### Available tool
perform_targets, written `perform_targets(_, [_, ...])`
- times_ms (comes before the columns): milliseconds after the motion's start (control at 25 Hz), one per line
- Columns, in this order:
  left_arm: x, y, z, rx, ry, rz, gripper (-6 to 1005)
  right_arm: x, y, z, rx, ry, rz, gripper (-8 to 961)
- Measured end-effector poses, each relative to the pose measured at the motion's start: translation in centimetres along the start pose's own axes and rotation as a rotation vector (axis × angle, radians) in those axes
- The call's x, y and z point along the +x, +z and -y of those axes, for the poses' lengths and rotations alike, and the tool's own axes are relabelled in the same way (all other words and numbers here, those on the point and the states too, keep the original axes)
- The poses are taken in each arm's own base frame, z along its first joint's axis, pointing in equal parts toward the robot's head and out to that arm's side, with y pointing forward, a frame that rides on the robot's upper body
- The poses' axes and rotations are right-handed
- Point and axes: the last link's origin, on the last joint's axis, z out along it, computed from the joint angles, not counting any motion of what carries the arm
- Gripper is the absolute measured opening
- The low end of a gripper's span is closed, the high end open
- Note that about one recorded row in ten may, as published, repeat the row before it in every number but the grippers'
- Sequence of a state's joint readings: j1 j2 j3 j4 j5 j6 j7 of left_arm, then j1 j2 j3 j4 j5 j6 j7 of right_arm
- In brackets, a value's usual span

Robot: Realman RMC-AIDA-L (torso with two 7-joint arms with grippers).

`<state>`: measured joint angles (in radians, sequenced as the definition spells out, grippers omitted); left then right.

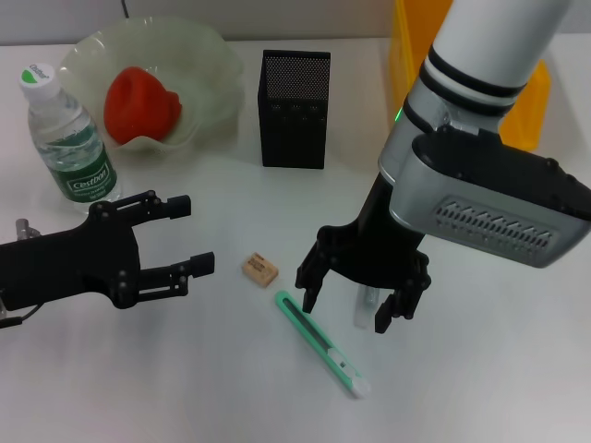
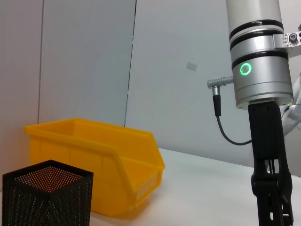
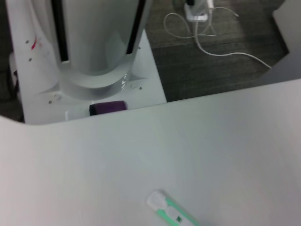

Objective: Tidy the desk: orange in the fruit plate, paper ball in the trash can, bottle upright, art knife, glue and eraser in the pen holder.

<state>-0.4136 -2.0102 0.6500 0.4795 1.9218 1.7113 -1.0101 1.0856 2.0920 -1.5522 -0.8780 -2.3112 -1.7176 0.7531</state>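
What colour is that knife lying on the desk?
The art knife is mint green with a white tip, clearest in the head view.

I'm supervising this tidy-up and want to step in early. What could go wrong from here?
The right gripper, open, hangs over a whitish glue stick close beside the green art knife; closing may nudge the knife or roll the stick. The open left gripper sits near the eraser and the upright bottle; a swing could topple it.

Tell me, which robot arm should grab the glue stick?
Probably the right. Its open pincer hangs directly over the glue stick, fingers either side. The left pincer, also open, sits farther off, nearer the eraser.
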Motion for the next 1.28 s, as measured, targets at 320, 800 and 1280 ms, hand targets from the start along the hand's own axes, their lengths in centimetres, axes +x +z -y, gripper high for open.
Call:
perform_targets(320, [0.0, 0.3, -0.1, -0.004, -0.016, -0.004, 800, -0.4, 0.8, 0.1, -0.052, -0.100, -0.007, 784])
perform_targets(800, [-0.1, 0.4, -0.3, -0.006, -0.012, -0.006, 800, -0.5, 2.8, 0.8, -0.043, -0.255, -0.024, 771])
perform_targets(1280, [0.0, 0.5, -0.1, -0.007, -0.004, -0.004, 800, -0.4, 4.5, 1.0, -0.091, -0.317, -0.052, 708])
